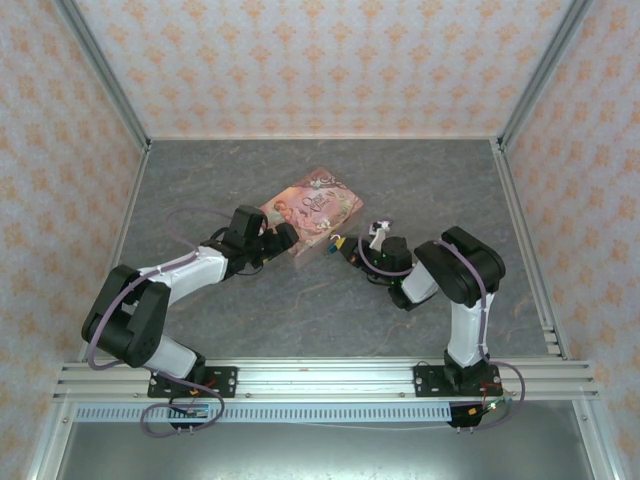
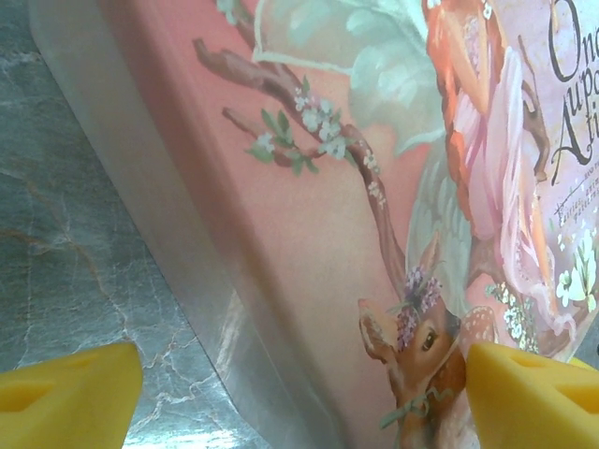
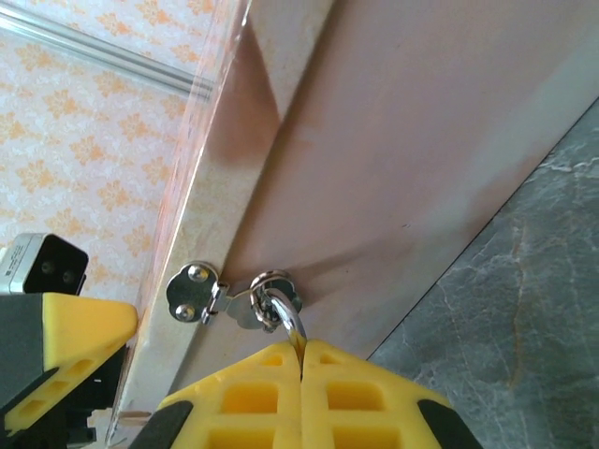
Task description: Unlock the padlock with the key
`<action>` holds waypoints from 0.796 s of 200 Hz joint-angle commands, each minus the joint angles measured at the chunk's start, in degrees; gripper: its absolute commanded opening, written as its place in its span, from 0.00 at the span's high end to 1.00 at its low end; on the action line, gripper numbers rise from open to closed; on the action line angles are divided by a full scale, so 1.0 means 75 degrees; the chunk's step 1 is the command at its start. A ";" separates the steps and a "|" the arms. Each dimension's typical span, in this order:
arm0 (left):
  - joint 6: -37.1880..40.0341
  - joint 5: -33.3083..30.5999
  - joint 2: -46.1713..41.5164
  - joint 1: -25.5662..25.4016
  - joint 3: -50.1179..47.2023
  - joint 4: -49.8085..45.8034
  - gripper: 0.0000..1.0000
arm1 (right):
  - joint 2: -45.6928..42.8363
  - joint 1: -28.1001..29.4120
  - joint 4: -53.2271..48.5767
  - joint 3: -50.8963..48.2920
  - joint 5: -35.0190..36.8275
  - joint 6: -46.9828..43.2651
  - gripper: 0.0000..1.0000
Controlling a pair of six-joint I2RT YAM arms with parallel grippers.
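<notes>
Now my right fingers (image 3: 245, 393) pinch the padlock (image 3: 292, 325) loop at the tin (image 3: 421, 140) clasp (image 3: 192, 292); my left fingers (image 2: 65, 398) stand open over the tin's edge.

Black-white arms (image 1: 195, 268), lilac cables (image 1: 90, 335), yellow fingertips (image 2: 533, 393)

Pink fairy-printed tin (image 1: 311, 213), grey marbled table (image 1: 300, 310) — yellow right end effector (image 3: 301, 374)

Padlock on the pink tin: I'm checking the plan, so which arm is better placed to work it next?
Right. The right tool is shut on the padlock's small metal shackle at the pink picture-printed rectangular tin's hasp. The left tool is open, astride the tin's edge, seemingly just steadying it.
</notes>
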 commanded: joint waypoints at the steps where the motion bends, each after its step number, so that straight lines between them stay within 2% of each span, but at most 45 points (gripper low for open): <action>1: 0.0104 -0.0410 0.0116 -0.0069 -0.0382 -0.1295 0.12 | -0.0116 -0.0197 0.0635 0.0265 0.0398 0.0157 1.00; 51: 0.0261 -0.0532 -0.0103 0.0092 -0.0329 -0.1577 0.10 | -0.0216 -0.0444 0.0631 0.0050 0.0349 0.0010 1.00; 94: 0.0495 -0.0424 -0.0794 0.0133 -0.0179 -0.1424 0.06 | -0.1046 -0.0552 -0.0010 -0.0549 0.0422 -0.0553 1.00; 116: 0.0707 -0.0543 -0.1232 0.0133 0.0052 -0.1583 0.01 | -0.1879 -0.0551 -0.1096 -0.0690 0.0383 -0.1002 1.00; 159: 0.1101 -0.1468 -0.2617 0.0137 -0.0020 -0.1766 0.00 | -0.3952 -0.0551 -0.4860 -0.0511 -0.0083 -0.2122 1.00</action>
